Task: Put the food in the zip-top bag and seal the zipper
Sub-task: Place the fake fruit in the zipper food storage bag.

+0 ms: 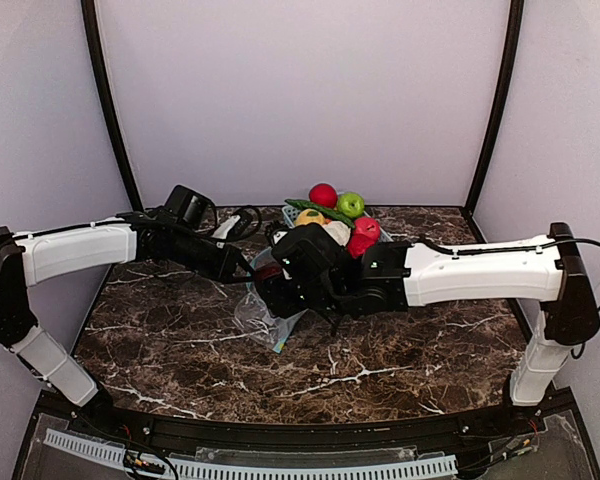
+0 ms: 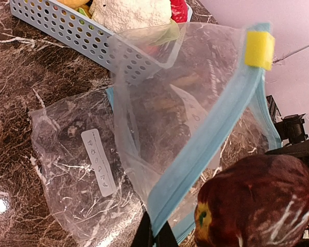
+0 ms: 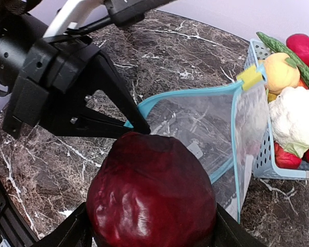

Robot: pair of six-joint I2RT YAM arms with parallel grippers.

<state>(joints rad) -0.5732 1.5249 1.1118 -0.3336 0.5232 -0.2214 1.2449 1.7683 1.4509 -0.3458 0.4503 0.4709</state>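
The clear zip-top bag (image 2: 159, 118) with a blue zipper strip (image 2: 211, 139) and a yellow slider (image 2: 259, 49) lies on the marble table next to the basket. It also shows in the top view (image 1: 258, 318). My left gripper (image 2: 154, 237) is shut on the zipper strip and holds the bag's mouth up and open. My right gripper (image 3: 152, 226) is shut on a dark red cabbage (image 3: 152, 190) just in front of the open mouth (image 3: 206, 123), close to the left fingers (image 3: 118, 98). The cabbage shows at lower right in the left wrist view (image 2: 252, 203).
A light-blue lattice basket (image 3: 262, 164) stands right behind the bag and holds a white cauliflower (image 3: 296, 118), a yellow-orange fruit (image 3: 279, 72), a red fruit (image 3: 301, 49) and a green vegetable (image 3: 286, 54). In the top view a red apple (image 1: 323, 195) and a green apple (image 1: 350, 204) top it.
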